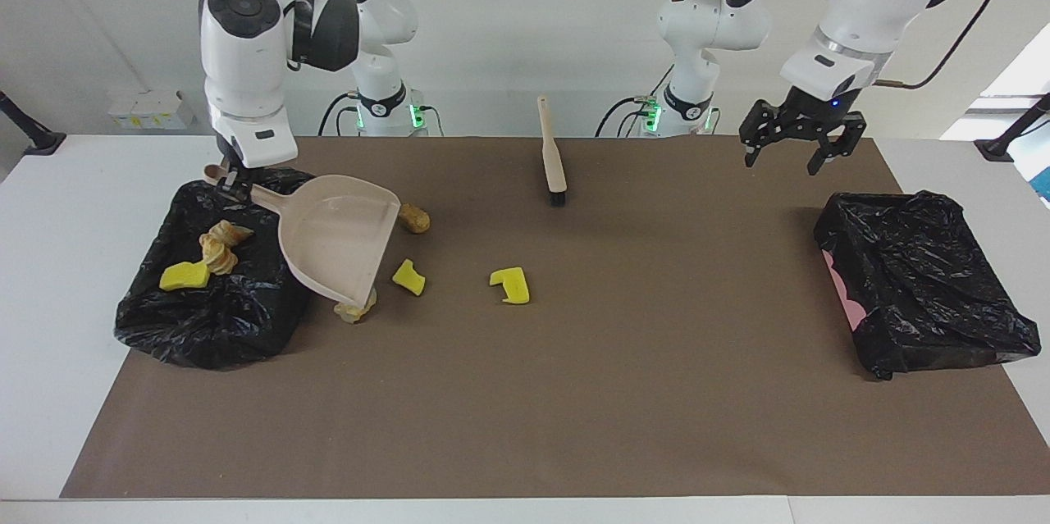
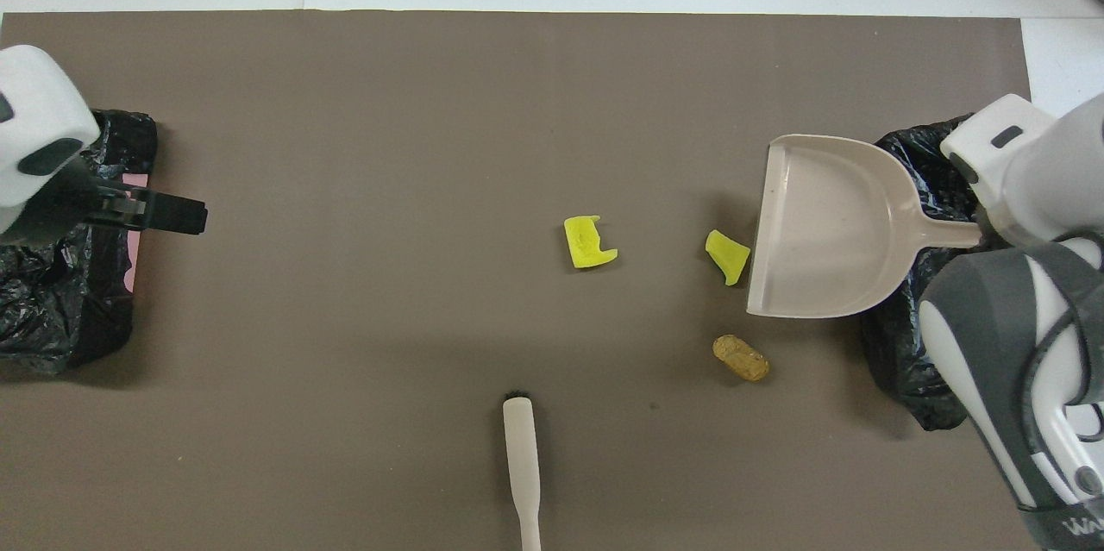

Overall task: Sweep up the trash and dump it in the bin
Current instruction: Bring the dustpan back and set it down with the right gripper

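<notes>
My right gripper [image 1: 234, 182] is shut on the handle of a beige dustpan [image 1: 338, 243], held tilted with its mouth over the mat, beside a black-bagged bin [image 1: 205, 327]. The dustpan also shows in the overhead view [image 2: 828, 232]. In that bin lie a yellow sponge piece [image 1: 184, 275] and tan bread-like lumps [image 1: 220, 245]. On the mat lie a brown lump [image 1: 414, 218], two yellow sponge pieces [image 1: 408, 276] [image 1: 510, 285] and a tan lump [image 1: 355, 311] under the dustpan's lip. A beige brush [image 1: 551, 155] lies on the mat. My left gripper [image 1: 783, 157] is open and empty in the air.
A second black-bagged bin [image 1: 919, 278], pink at one side, stands at the left arm's end of the table, under and beside my left gripper [image 2: 194, 217]. A brown mat [image 1: 574, 393] covers the table's middle. The brush [image 2: 522, 465] lies near the robots.
</notes>
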